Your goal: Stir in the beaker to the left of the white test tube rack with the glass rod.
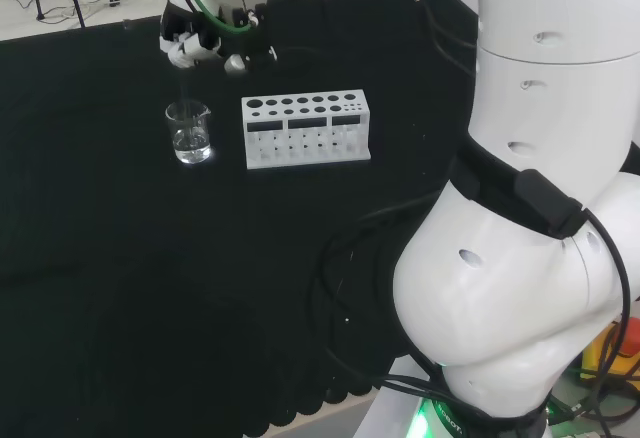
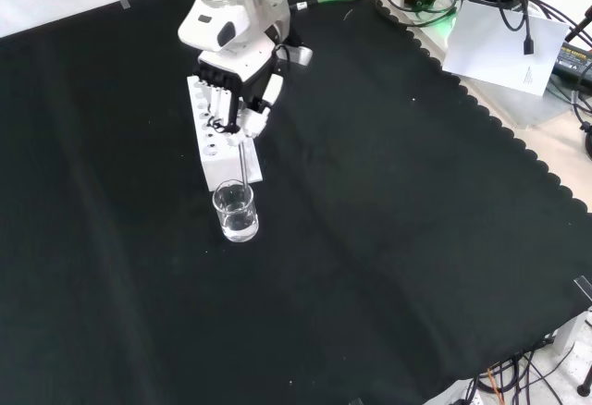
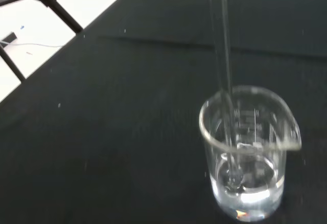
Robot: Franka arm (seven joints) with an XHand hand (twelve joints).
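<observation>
Small clear glass beaker (image 1: 189, 131), part filled with clear liquid, upright on the black cloth (image 1: 120, 258), just to the left of the white test tube rack with round holes (image 1: 306, 128) in the head view. Black and white robot hand (image 2: 233, 98) poised above the beaker, fingers curled together and clamped on the upper end of a thin clear glass rod (image 3: 224, 70). Rod hanging close to vertical, lower end already inside the beaker and dipped into the liquid near the bottom.

Progress, judged from the present arrangement: rod grasped, carried to the correct vessel and inserted; stirring proper apparently at hand or under way, though impossible to confirm from a single moment. Remaining: circular motion of the rod within the liquid, clear of the glass wall, then lifting out.

Differences between views. Head view: side-by-side placing of beaker and rack, with a clear gap between them; rod only faintly traceable below the hand. Front view: beaker (image 2: 236, 211) nearer the camera and rack (image 2: 215, 137) directly behind it, partly covered by the hand; rod (image 2: 244, 160) visible as a pale line from fingers to beaker mouth. Wrist view: closest account of the beaker (image 3: 249, 157), showing pouring lip, liquid level and the rod tip below the surface, near the middle of the vessel.
</observation>
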